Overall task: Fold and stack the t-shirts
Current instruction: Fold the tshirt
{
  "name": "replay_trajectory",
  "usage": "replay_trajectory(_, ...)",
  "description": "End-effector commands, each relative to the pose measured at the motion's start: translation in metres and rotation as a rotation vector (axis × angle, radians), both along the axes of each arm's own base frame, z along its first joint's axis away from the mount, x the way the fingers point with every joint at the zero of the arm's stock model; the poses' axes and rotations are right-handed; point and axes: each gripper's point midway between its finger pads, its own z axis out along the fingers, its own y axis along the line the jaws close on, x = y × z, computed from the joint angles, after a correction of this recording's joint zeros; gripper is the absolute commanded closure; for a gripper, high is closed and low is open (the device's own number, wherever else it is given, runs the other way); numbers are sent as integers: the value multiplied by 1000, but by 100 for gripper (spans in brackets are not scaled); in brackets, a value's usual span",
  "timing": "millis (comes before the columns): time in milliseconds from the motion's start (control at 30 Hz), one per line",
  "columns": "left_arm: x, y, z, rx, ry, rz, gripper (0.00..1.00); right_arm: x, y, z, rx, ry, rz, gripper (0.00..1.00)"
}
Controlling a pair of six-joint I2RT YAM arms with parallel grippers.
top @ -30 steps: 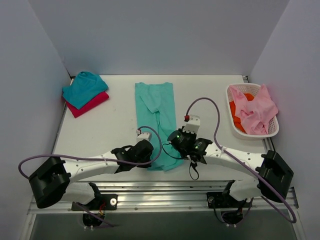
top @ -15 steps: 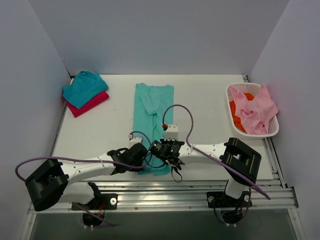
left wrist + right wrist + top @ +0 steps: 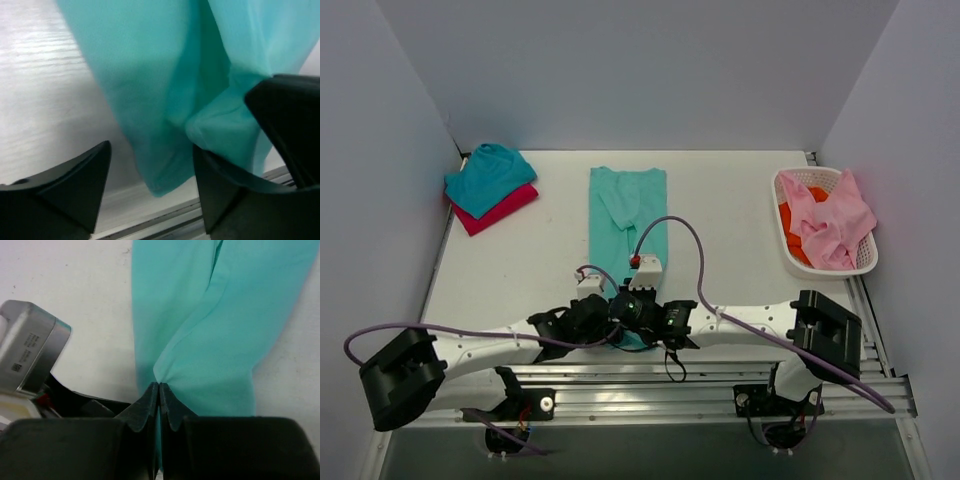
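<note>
Clamps the near end of the mint-green t-shirt [image 3: 625,205], laid lengthwise down the table's [image 3: 720,190] middle, in the fully closed right gripper [image 3: 159,390], with the left gripper [image 3: 151,150] half-parted alongside, the hem corner loose between its fingers.

A light mint-green cloth t-shirt [image 3: 628,208], folded into a long narrow strip, is lying down the middle of the white table [image 3: 730,200]. The left gripper [image 3: 608,321] and right gripper [image 3: 632,316] are crowding together over its near end. In the far left corner a darker teal folded t-shirt [image 3: 487,177] is sitting on a magenta-red folded t-shirt [image 3: 508,206], while at the right edge a white plastic lattice basket [image 3: 860,263] is holding crumpled pink cloth [image 3: 832,225] and orange cloth [image 3: 787,217].
</note>
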Motion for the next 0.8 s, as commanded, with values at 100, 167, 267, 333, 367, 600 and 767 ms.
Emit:
replay_trajectory(100,8,0,49,-195,-139,50,5,-12,51,26,199,-35,138,100)
replay_trajectory(167,8,13,63,-203,-170,74,6,-14,58,24,192,-28,157,100)
replay_trajectory(267,4,31,79,-199,-202,93,6,-17,64,20,180,-24,172,100)
replay_trajectory(333,4,39,89,-198,-222,108,6,-19,66,17,174,-18,181,100)
replay_trajectory(367,1,46,92,-194,-224,111,6,-20,67,13,166,-10,189,88)
replay_trajectory(600,-5,65,98,-164,-224,128,6,-30,49,-14,77,16,147,21)
replay_trajectory(767,-7,58,92,-180,-204,117,5,-39,23,-10,7,-17,85,20)
